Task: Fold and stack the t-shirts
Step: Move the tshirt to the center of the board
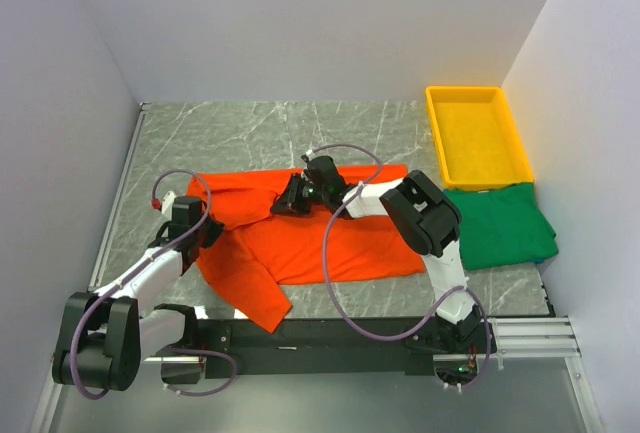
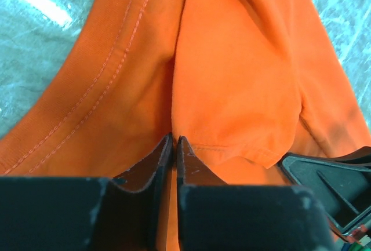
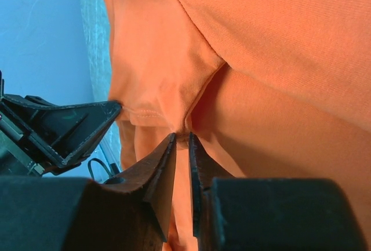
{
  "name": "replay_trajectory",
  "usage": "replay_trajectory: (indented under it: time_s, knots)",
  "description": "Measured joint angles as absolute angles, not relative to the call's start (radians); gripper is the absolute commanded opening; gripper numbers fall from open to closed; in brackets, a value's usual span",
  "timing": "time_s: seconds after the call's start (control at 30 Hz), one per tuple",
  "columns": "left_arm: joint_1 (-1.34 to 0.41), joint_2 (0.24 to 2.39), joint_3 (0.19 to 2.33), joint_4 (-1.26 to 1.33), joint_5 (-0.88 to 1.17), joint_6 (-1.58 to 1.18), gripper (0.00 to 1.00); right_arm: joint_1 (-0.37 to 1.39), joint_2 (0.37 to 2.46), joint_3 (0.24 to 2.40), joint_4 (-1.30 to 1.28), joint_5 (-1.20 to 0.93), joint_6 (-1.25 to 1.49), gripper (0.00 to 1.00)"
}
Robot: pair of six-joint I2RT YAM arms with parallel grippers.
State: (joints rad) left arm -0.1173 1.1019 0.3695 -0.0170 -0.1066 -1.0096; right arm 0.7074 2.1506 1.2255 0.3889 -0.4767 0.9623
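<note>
Green t-shirt (image 1: 500, 225): folded, at table's right side, against near end of yellow tray (image 1: 437, 123). Judged finished.
Orange-red t-shirt (image 1: 310, 243): spread centre-left on marble table (image 1: 250, 133), rumpled, one sleeve trailing toward near edge; not yet folded, not yet stacked.
Left gripper (image 2: 174, 141): jaws pinched together on shirt's left edge.
Right gripper (image 3: 181, 138): jaws nearly together, clamped on ridge of orange cloth near far edge.
Remaining: fold orange-red, stack both.

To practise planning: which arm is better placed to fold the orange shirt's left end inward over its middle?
Left, probably: the left tool pinches the orange shirt at that left end, while the right tool grips cloth near its far edge, toward the middle.
</note>
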Motion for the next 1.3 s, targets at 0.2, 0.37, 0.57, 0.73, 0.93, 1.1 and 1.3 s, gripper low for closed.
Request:
replay_trajectory:
  time_s: [0.2, 0.37, 0.57, 0.73, 0.93, 1.1, 1.3]
  knots:
    - [-0.122, 1.076, 0.371, -0.046, -0.104, -1.018, 0.01, 0.707, 2.151, 1.225, 0.389, -0.476, 0.965, 0.24]
    - [-0.128, 1.013, 0.378, -0.095, -0.102, -1.042, 0.01, 0.707, 2.151, 1.225, 0.389, -0.474, 0.964, 0.28]
    - [-0.136, 0.943, 0.389, -0.150, -0.100, -1.079, 0.01, 0.707, 2.151, 1.225, 0.388, -0.469, 0.962, 0.31]
    - [-0.140, 0.931, 0.388, -0.170, -0.087, -1.104, 0.01, 0.707, 2.151, 1.225, 0.386, -0.461, 0.957, 0.34]
    - [-0.148, 0.931, 0.375, -0.170, -0.071, -1.134, 0.03, 0.707, 2.147, 1.220, 0.372, -0.449, 0.945, 0.35]
    - [-0.162, 0.931, 0.353, -0.169, -0.062, -1.157, 0.04, 0.707, 2.136, 1.214, 0.353, -0.431, 0.923, 0.35]
    - [-0.177, 0.948, 0.337, -0.162, -0.060, -1.176, 0.06, 0.707, 2.111, 1.210, 0.312, -0.405, 0.880, 0.38]
